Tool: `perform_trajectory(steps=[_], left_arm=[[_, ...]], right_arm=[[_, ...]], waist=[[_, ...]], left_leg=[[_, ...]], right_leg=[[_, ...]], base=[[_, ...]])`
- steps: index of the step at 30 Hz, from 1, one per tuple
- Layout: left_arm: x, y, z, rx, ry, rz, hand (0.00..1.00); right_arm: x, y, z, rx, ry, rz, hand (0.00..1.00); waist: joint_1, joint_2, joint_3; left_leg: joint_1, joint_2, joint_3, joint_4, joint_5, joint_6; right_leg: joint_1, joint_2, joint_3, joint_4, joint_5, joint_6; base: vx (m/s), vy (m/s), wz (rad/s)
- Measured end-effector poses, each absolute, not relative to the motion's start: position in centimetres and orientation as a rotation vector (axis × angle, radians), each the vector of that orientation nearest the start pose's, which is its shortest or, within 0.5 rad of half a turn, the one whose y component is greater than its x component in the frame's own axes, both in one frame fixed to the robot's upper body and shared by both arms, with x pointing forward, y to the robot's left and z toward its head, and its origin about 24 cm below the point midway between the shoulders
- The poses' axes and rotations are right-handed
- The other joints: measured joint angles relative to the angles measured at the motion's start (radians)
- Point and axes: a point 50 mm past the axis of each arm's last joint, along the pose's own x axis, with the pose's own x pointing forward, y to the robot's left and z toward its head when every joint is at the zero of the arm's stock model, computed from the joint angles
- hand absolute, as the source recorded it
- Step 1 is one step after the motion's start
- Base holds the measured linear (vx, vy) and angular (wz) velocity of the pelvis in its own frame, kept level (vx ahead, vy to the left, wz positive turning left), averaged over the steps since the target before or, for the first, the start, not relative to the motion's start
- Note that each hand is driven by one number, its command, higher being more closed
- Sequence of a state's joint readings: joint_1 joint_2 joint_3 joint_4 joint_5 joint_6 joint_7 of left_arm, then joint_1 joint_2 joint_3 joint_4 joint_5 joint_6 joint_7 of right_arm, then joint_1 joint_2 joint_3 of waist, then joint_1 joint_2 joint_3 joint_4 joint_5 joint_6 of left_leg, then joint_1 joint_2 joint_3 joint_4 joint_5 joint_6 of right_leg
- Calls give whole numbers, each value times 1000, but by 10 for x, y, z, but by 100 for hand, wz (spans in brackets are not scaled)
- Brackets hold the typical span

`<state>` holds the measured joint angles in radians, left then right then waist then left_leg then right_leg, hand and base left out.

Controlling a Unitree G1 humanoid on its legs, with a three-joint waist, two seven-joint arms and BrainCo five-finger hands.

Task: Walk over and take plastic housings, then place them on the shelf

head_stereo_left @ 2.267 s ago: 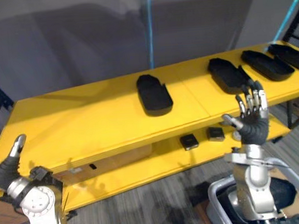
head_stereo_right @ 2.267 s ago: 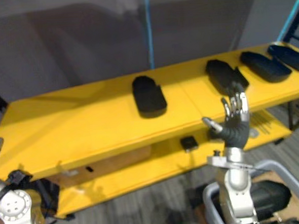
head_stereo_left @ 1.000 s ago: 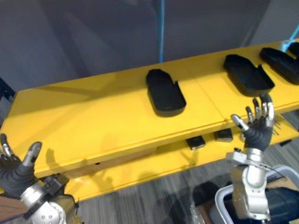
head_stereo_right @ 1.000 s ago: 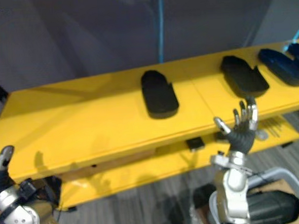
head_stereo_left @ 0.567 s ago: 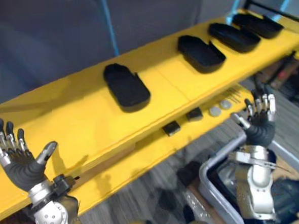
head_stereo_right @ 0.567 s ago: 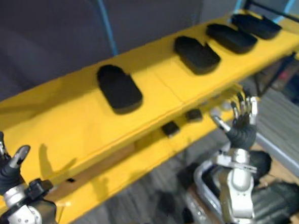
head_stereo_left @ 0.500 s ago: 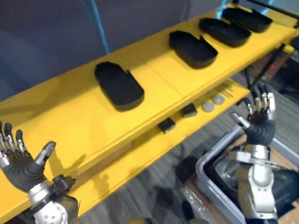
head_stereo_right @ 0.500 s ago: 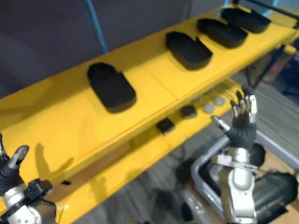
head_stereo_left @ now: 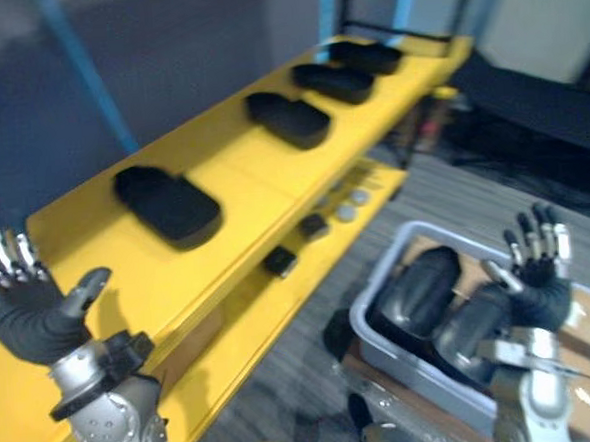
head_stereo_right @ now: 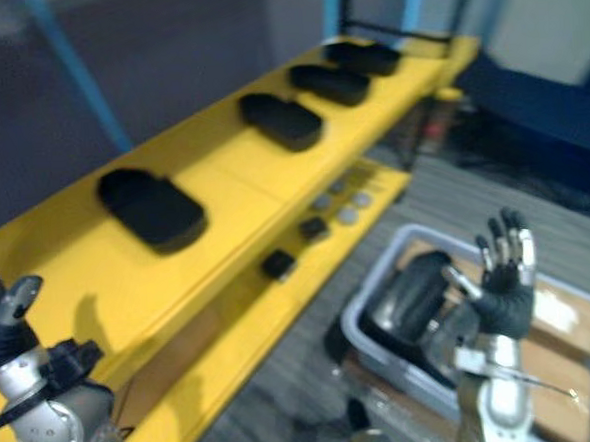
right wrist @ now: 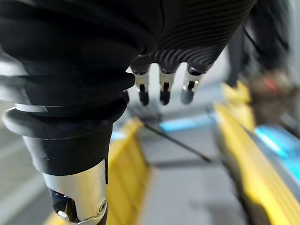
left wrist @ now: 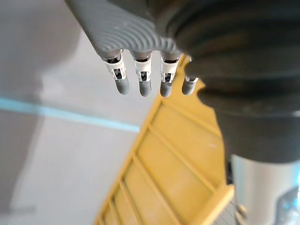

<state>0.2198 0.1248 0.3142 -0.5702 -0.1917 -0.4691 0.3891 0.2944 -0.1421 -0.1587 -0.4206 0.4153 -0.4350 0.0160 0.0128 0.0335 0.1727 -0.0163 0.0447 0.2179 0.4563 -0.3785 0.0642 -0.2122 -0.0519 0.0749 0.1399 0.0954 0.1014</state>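
Four black housings [head_stereo_left: 287, 118] lay spaced along the yellow shelf [head_stereo_left: 232, 175], and more dark housings [head_stereo_left: 417, 289] sat in the grey bin [head_stereo_left: 359, 322] just below the right hand [head_stereo_left: 540, 296], which was spread wide and empty, like the left hand [head_stereo_left: 25, 318] raised near the shelf's end. The pickup would probably go best with the right hand lowered inside the bin's rim, fingers closing only once they straddled the nearest housing's edge.

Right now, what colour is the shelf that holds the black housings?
Yellow; the shelf shows best in the left eye view.
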Motion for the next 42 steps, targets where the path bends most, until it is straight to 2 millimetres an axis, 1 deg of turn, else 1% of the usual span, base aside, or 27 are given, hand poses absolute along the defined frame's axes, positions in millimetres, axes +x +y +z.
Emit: perform_trajectory(steps=[1,3,5,7,8,9,10,11,12,13,14,17,19,20,22,23,25,26,28,30,31,34,36,38,39,40,42], left_arm=[[150,253,169,-10,-853,647,0],[149,257,168,10,-835,664,0],[148,266,165,39,-788,703,0],[147,276,157,54,-738,744,0],[145,282,150,66,-700,771,0],[144,284,148,74,-687,779,0],[145,287,142,74,-655,791,0],[145,287,133,57,-614,803,0],[144,288,128,27,-596,811,0],[143,290,127,19,-594,816,0],[141,292,128,-5,-611,825,0],[141,289,124,-47,-618,841,0],[144,281,116,-109,-602,849,0],[146,273,111,-162,-594,839,0],[148,263,111,-159,-596,801,0],[152,256,115,-167,-618,748,0],[162,245,121,-176,-646,653,0],[172,237,124,-181,-655,583,0],[188,223,128,-215,-666,493,0],[200,210,127,-250,-647,411,0],[209,201,123,-264,-609,366,0],[229,178,94,-262,-417,267,0],[238,164,70,-228,-271,205,0],[243,154,36,-118,-80,174,0],[244,153,27,-101,-32,180,0],[243,152,8,-50,56,200,0],[239,155,-10,25,150,249,0]], right_arm=[[183,-208,128,200,-632,-104,0],[193,-195,130,213,-642,-51,0],[214,-181,125,181,-614,-17,0],[230,-175,121,171,-584,-21,0],[238,-172,118,162,-557,-29,0],[241,-170,117,151,-546,-34,0],[243,-171,115,124,-529,-51,0],[244,-175,114,83,-513,-63,0],[245,-178,114,59,-502,-72,0],[246,-179,113,52,-489,-83,0],[246,-179,111,51,-466,-98,0],[247,-187,107,29,-419,-130,0],[245,-200,105,20,-402,-206,0],[238,-214,99,12,-377,-285,0],[226,-235,90,6,-342,-411,0],[219,-247,89,6,-337,-491,0],[214,-257,91,9,-350,-556,0],[213,-259,93,14,-359,-570,0],[213,-261,94,24,-365,-573,0],[221,-259,95,22,-359,-534,0],[231,-255,97,30,-354,-504,0],[260,-243,96,19,-322,-443,0],[277,-235,99,19,-316,-427,0],[300,-231,120,18,-366,-419,0],[307,-229,126,13,-374,-414,0],[319,-227,138,-2,-391,-400,0],[333,-223,150,-17,-406,-398,0]], waist=[[16,4,-3],[39,5,-4],[73,-6,-14],[100,-10,-19],[111,-28,-38],[115,-41,-46],[125,-52,-63],[144,-16,-79],[149,11,-93],[142,20,-98],[139,11,-95],[134,-23,-78],[116,-21,-37],[100,-6,-13],[73,-5,-1],[51,-3,17],[25,-14,51],[6,-27,72],[-20,-25,94],[-27,-12,109],[-26,-2,130],[-26,27,160],[-15,27,177],[2,19,219],[5,17,228],[6,16,244],[17,11,268]], left_leg=[[0,43,47,-1,9,-10],[-1,84,72,-11,27,-28],[-4,123,90,-64,81,-59],[-17,150,93,-89,115,-89],[-41,157,93,-97,136,-114],[-56,159,90,-97,144,-126],[-83,152,39,-101,158,-151],[-85,161,-35,-136,169,-164],[-83,180,-56,-167,189,-193],[-80,193,-50,-179,202,-203],[-70,210,-35,-171,205,-208],[-75,230,-46,-159,210,-218],[-88,234,-58,-143,210,-218],[-94,237,-77,-162,210,-218],[-108,227,-72,-213,222,-240],[-107,204,-75,-244,228,-250],[-108,182,-72,-263,229,-252],[-114,174,-67,-261,230,-253],[-137,168,-69,-242,234,-260],[-160,163,-72,-229,235,-261],[-161,156,-77,-225,234,-260],[-188,139,-126,-218,232,-256],[-216,138,-142,-203,232,-256],[-234,136,-159,-198,239,-253],[-236,136,-161,-197,240,-254],[-253,136,-178,-185,241,-253],[-268,136,-195,-177,242,-254]], right_leg=[[-13,-35,-62,71,-20,-9],[-10,-86,-110,147,-44,-44],[12,-186,-162,265,-75,-92],[41,-242,-162,337,-78,-99],[43,-268,-159,370,-48,-112],[52,-281,-159,362,38,-135],[74,-263,-163,303,82,-97],[74,-230,-167,265,83,-94],[84,-204,-171,223,77,-86],[106,-191,-183,174,62,-65],[146,-180,-201,102,15,-3],[160,-165,-270,24,-56,74],[139,-157,-263,20,-104,78],[112,-141,-241,9,-100,73],[51,-133,-202,-27,-82,61],[28,-137,-180,-53,-62,62],[13,-146,-176,-93,-26,55],[0,-154,-175,-110,8,56],[-17,-160,-174,-118,41,58],[-36,-162,-163,-119,63,66],[-36,-168,-161,-119,67,67],[-36,-181,-181,-126,75,74],[-33,-180,-196,-150,89,73],[-29,-180,-210,-168,103,72],[-29,-179,-211,-169,105,71],[-29,-179,-219,-169,106,70],[-28,-177,-236,-170,108,68]], base=[[-156,-73,-112],[-107,-137,-72],[-31,-192,-38],[169,-125,-27],[205,-165,-16],[130,-282,-9],[49,-299,-19],[19,-333,-35],[4,-232,-44],[14,-249,-52],[2,-233,-42],[-57,-324,-62],[-158,-261,-60],[-182,-140,-55],[-189,-74,-68],[-143,-14,-61],[-99,3,-67],[-61,-4,-49],[-22,-13,-14],[10,9,-6],[0,31,2],[-21,26,20],[-34,-2,28],[-44,-12,17],[-37,-9,16],[-25,-9,21],[-23,-7,21]])
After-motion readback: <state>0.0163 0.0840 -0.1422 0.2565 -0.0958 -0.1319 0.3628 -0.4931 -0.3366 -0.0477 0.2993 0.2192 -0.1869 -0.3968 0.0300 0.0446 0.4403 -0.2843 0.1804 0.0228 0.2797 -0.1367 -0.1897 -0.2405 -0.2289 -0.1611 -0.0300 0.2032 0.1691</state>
